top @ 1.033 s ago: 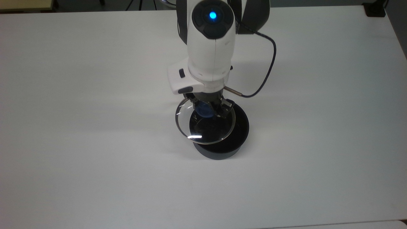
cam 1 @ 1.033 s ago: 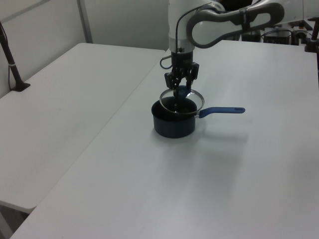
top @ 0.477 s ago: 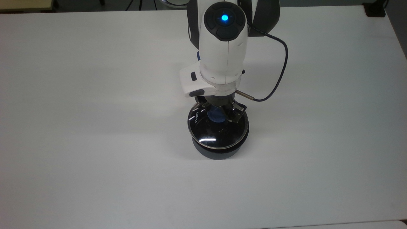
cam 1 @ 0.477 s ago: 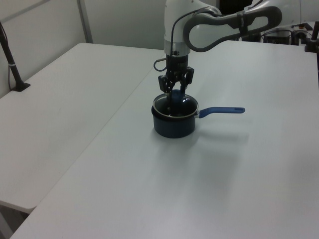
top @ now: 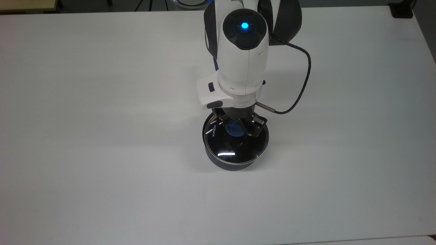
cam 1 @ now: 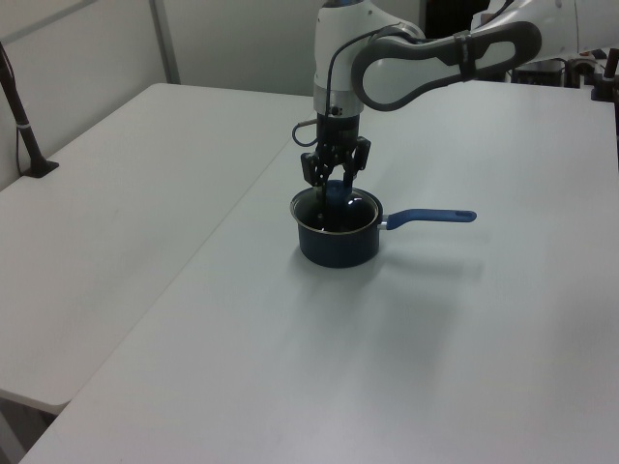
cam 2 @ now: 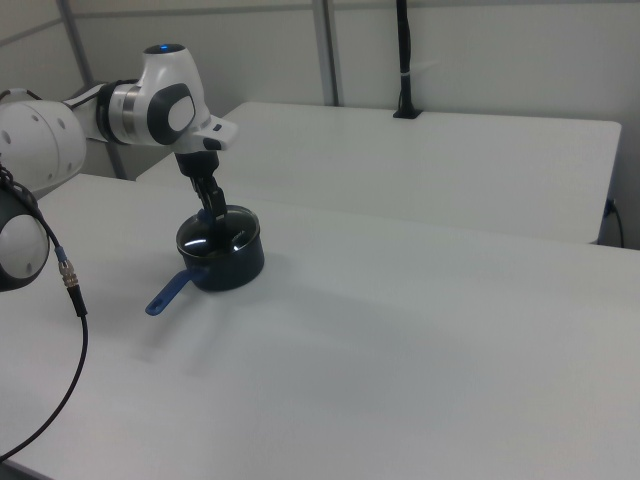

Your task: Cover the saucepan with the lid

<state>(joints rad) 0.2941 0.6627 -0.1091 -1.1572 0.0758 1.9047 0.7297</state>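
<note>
The dark navy saucepan (top: 232,166) stands on the white table, its long blue handle (cam 1: 431,216) pointing to the left view's right. The clear glass lid (top: 235,149) with white "KONKA" lettering lies level over the pan's mouth, and its metal rim lines up with the pan's rim. My gripper (top: 237,125) comes straight down from above and is shut on the lid's blue knob (top: 234,130). In the right view the saucepan (cam 2: 232,268), the lid (cam 2: 222,238) and the gripper (cam 2: 212,216) stack the same way, with the handle (cam 2: 165,293) toward the right view's lower left.
A dark cable (top: 301,85) loops off the wrist to the top view's right. The white table (top: 102,102) spreads wide around the pan. A black post (cam 1: 24,126) is clamped to the neighbouring table at the left view's left, and the same post (cam 2: 403,60) stands at the right view's back.
The gripper carried the lid toward the top view's right and lowered it. The lid went from tilted and off-centre to level over the saucepan's mouth.
</note>
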